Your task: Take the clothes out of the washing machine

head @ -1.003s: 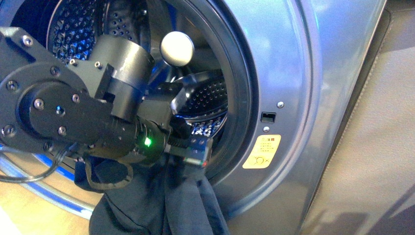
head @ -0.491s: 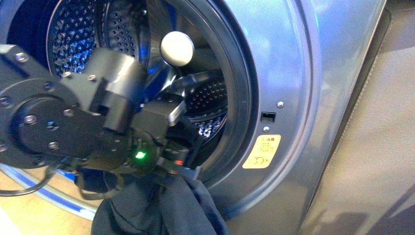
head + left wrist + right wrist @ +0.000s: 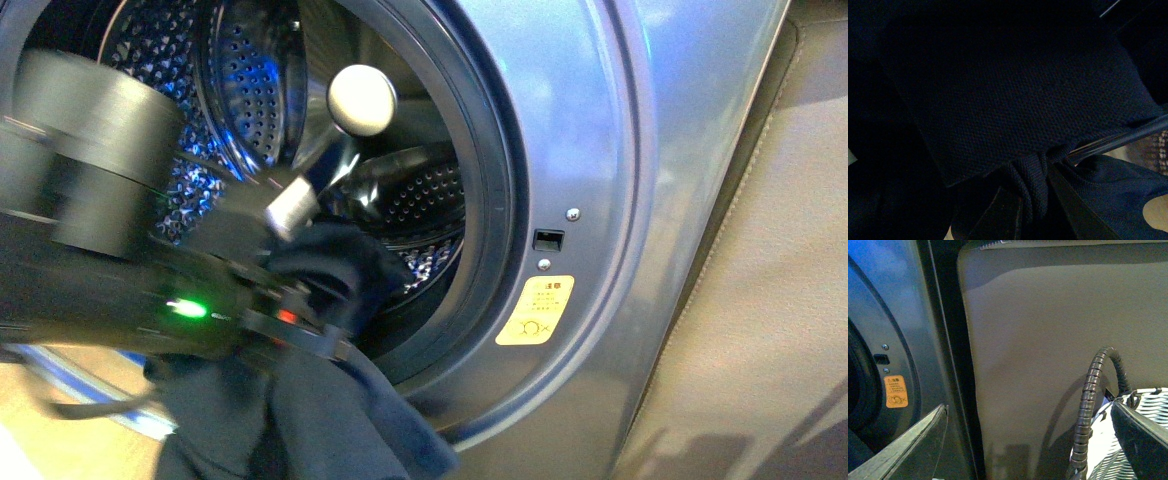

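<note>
Washing machine point(image 3: 600, 120) behind, dim left fingers point(image 3: 1075, 212) seemingly pinch clothes point(image 3: 1013, 110); right fingers point(image 3: 908, 450) spread.

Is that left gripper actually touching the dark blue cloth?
Touching. The left wrist view shows the clothes bunched and pinched inside the left gripper.

Left arm point(image 3: 100, 270), clothes point(image 3: 330, 415) (over rim) block lower washing machine point(image 3: 590, 120) mouth; upper drum point(image 3: 250, 90) free.

The clothes point(image 3: 340, 410), a plain dark navy garment, spill bunched over the porthole point(image 3: 490, 200) rim near 6 o'clock and hang down the grey washing machine point(image 3: 600, 130). A yellow sticker point(image 3: 535, 310) sits at 4 o'clock.
</note>
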Controlling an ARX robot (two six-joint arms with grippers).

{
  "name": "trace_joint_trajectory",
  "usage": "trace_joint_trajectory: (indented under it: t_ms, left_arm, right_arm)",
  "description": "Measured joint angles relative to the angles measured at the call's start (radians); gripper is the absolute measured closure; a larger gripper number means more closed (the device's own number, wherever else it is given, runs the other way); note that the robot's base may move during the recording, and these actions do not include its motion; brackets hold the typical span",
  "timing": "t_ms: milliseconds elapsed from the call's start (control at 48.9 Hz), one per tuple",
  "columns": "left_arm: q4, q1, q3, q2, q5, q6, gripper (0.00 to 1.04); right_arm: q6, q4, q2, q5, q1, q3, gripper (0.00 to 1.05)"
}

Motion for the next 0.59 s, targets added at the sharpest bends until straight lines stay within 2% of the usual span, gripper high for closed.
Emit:
trace_joint_trajectory:
  t_ms: [327,593]
  left_arm:
    - [0.015,0.017,-0.093,-0.177,0.103,0.009,0.97]
    - [0.023,0.065,-0.143,-0.36,0.295,0.008,0.97]
  right_arm:
    - [0.0,0.0,0.0,0.0,0.0,0.0,0.08]
    - [0.0,0.0,0.0,0.0,0.0,0.0,0.08]
